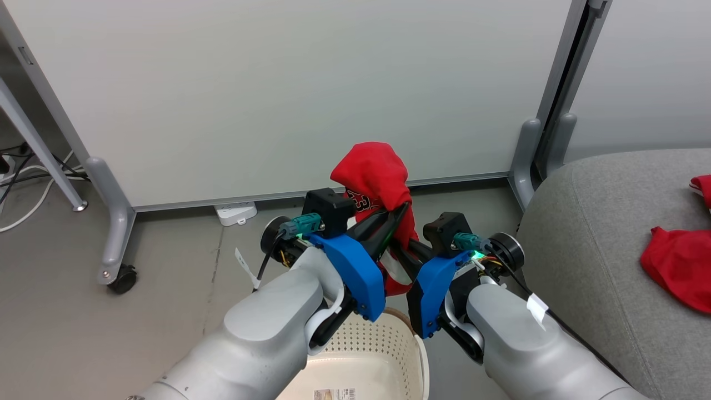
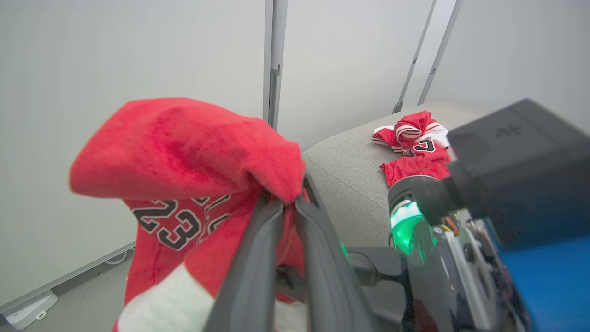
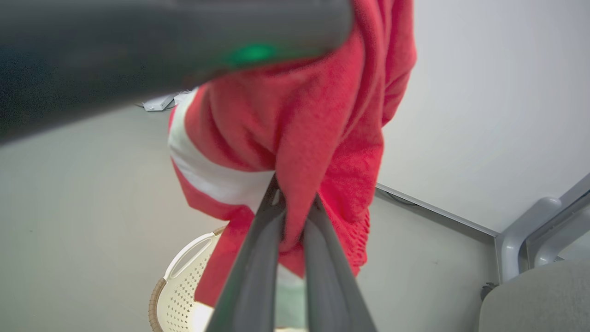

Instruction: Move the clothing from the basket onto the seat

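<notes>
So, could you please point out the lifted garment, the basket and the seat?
lifted garment [image 2: 184, 152]: left wrist view, on its red upper fold.
basket [image 1: 366, 339]: head view, on its perforated wall.
seat [image 1: 600, 222]: head view, on bare grey fabric.

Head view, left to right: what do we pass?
caster wheel → power strip → held red jersey → grey seat → loose red clothes lying on it

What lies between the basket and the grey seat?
Bare grey floor, seen in the right wrist view, separates the basket from the seat.
</notes>
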### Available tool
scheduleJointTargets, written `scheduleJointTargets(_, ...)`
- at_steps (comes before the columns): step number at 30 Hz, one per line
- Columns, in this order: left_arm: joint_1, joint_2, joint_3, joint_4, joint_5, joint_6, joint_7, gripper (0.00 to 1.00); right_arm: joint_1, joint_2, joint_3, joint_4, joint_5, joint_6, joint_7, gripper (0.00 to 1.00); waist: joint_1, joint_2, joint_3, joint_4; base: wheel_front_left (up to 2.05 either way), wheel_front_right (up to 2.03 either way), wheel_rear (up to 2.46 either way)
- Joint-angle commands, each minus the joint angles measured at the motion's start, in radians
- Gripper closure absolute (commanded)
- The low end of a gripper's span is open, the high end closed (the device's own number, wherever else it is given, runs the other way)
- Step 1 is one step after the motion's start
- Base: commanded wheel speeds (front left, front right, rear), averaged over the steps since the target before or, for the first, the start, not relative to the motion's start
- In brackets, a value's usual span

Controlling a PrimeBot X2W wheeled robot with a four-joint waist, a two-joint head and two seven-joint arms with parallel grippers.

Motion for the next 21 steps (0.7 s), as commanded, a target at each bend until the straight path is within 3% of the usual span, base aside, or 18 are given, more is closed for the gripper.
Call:
scheduleJointTargets(1, -0.011, 0.000, 0.009, 0.000, 0.006, 0.001, -0.005, 1.00, -0.016, 0.004, 0.013, 0.012, 0.014, -0.001, -0.007, 1.00, 0.0000, 0.0000, 0.000, -0.003, 0.00, 0.00, 0.00)
scheduleJointTargets(21, -0.010, 0.000, 0.032, 0.004, 0.024, -0.002, -0.006, 1.00, -0.047, 0.004, 0.111, 0.060, 0.114, -0.001, -0.048, 1.00, 0.0000, 0.0000, 0.007, -0.013, 0.00, 0.00, 0.00)
